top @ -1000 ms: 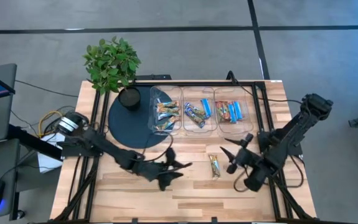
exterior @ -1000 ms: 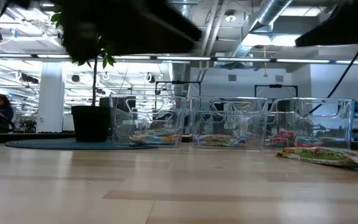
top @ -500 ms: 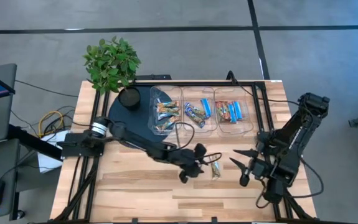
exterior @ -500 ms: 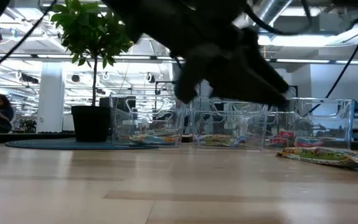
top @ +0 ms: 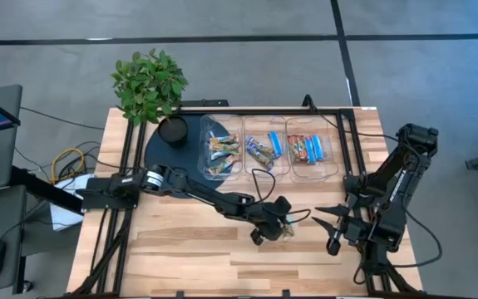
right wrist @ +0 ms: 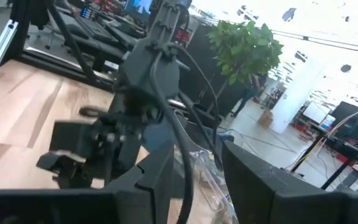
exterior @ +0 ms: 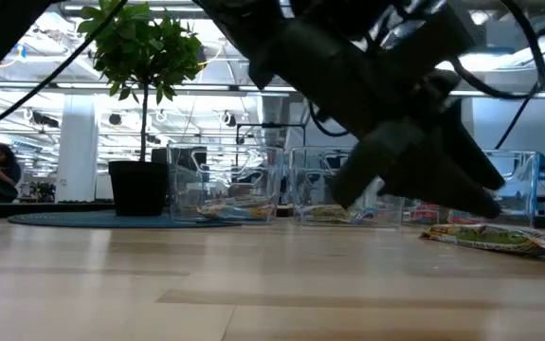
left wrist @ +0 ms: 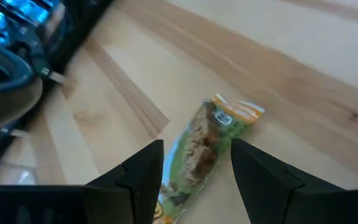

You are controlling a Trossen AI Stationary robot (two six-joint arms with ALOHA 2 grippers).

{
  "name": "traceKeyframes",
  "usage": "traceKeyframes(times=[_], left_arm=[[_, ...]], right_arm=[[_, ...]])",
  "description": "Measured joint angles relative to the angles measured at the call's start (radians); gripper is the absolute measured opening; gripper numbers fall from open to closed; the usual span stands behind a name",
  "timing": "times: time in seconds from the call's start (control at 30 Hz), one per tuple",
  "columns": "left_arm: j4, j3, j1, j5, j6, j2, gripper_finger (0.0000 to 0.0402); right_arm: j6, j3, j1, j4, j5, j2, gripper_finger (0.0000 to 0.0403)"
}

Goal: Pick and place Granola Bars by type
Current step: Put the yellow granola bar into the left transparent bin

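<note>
One green-tan granola bar lies flat on the wooden table, also seen in the left wrist view and the low view. My left gripper hovers just above it, open, with a finger on either side of the bar's near end, touching nothing. More bars lie in three clear bins at the far side: green-tan in the left one, blue and red-orange in the others. My right gripper hangs open above the table, right of the bar.
A potted plant stands on a dark round mat at the far left, beside the bins. The right arm rises over the table's right edge. Bare wood spreads along the near edge.
My left gripper has swept from the table's middle toward the right and come down over the loose bar, staying open. My right gripper has swung toward the table's near edge and turned. The bar has not moved.
</note>
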State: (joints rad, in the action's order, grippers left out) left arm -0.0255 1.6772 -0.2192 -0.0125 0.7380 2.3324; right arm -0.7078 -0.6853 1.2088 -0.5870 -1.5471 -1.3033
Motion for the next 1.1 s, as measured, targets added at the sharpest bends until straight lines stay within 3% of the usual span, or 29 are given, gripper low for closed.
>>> traceKeyframes(times=[0.3,0.5,0.7,1.1], left_arm=[[0.115,0.112,0.003,-0.001,0.000,0.077,0.0183],[0.129,0.116,0.026,0.006,-0.087,0.076,0.0183],[0.221,0.118,0.057,0.075,-0.188,0.070,0.0182],[0.328,0.120,0.023,0.070,-0.198,0.066,0.0182]], right_arm=[[0.000,0.000,-0.001,0.009,0.001,0.000,0.0127],[0.000,0.000,-0.001,0.010,0.003,0.000,0.0127],[0.000,0.000,-0.001,0.016,0.004,0.000,0.0126],[-0.001,0.000,-0.001,0.020,0.027,0.000,0.0124]])
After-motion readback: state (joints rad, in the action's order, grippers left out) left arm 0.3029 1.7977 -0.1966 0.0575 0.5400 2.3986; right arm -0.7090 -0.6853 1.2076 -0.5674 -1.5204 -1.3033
